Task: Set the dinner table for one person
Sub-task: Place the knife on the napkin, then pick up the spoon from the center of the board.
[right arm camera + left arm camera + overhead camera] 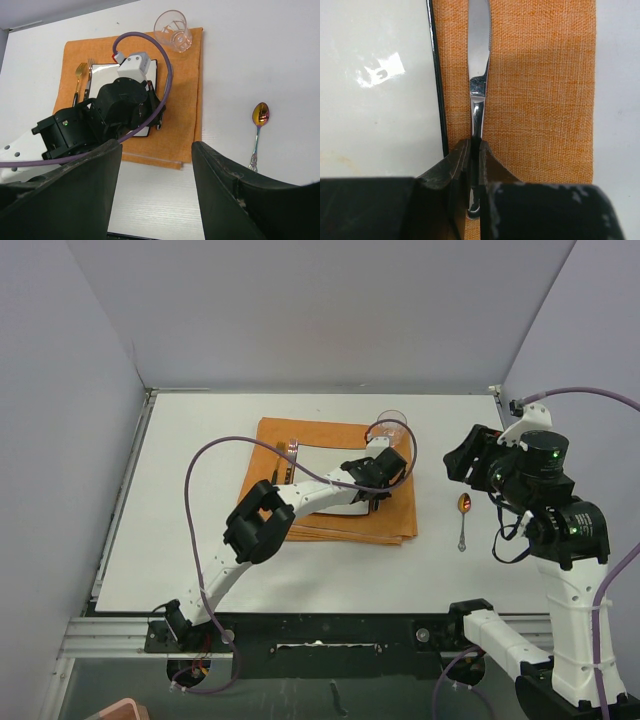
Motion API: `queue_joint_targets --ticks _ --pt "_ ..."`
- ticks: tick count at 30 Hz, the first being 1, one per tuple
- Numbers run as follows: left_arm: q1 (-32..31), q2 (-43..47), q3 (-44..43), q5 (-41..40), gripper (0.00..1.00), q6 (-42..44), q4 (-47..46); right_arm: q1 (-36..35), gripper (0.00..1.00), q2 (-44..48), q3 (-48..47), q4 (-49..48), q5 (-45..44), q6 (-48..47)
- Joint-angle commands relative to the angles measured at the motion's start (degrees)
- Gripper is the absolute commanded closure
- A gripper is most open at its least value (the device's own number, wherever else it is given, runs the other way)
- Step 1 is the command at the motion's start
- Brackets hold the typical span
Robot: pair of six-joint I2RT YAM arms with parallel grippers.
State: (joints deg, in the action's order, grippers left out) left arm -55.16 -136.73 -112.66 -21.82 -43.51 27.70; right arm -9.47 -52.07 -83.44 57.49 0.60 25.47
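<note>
jaws of the left gripper pinch the knife by its handle, laying it on the mat just right of the plate (right gripper spread, empty), all on the dinner table filling the view; next likely calls for a gentle release

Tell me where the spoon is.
In the top view the spoon lies on the table, right of the orange mat and apart from it.
</note>
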Motion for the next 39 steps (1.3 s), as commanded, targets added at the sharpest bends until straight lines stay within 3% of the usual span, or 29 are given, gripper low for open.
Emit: queue_joint_targets --ticks 1,14,19,26,31,35,37,39 --pt "0.7 -1.5 -1.9 -0.1 1.00 -1.6 -3.6 -0.3 0.41 0.0 0.3 -2.9 -0.3 -0.8" --pt "0.8 -1.5 0.0 0.3 1.00 -3.0 -4.5 -0.3 0.41 -0.4 0.6 -3.5 -0.3 -1.1" --pt "0.3 0.4 1.3 -0.5 0.71 -1.8 -4.5 -0.3 0.41 -0.6 0.5 -3.4 -1.2 -1.2" --pt "-0.6 7.8 1.0 1.5 0.58 5.5 -5.5 -0.2 0.40 -1.1 -0.3 -4.2 -2.6 0.4" --pt "-0.6 17.6 1.9 8.1 0.56 9.0 -7.5 -0.2 0.40 -0.1 2.0 -4.9 -3.3 2.8" --pt "-0.8 31.0 9.1 11.3 0.56 12.2 -10.4 -0.2 0.40 1.0 6.3 -1.8 -8.7 3.5" --pt "-1.1 42.7 15.6 6.4 0.56 21.5 -7.4 -0.2 0.41 -4.6 4.8 7.9 -16.8 3.8" --pt "-0.2 49.2 19.4 -0.2 0.56 25.0 -3.1 -0.1 0.41 -10.3 3.1 15.0 -21.3 5.2"
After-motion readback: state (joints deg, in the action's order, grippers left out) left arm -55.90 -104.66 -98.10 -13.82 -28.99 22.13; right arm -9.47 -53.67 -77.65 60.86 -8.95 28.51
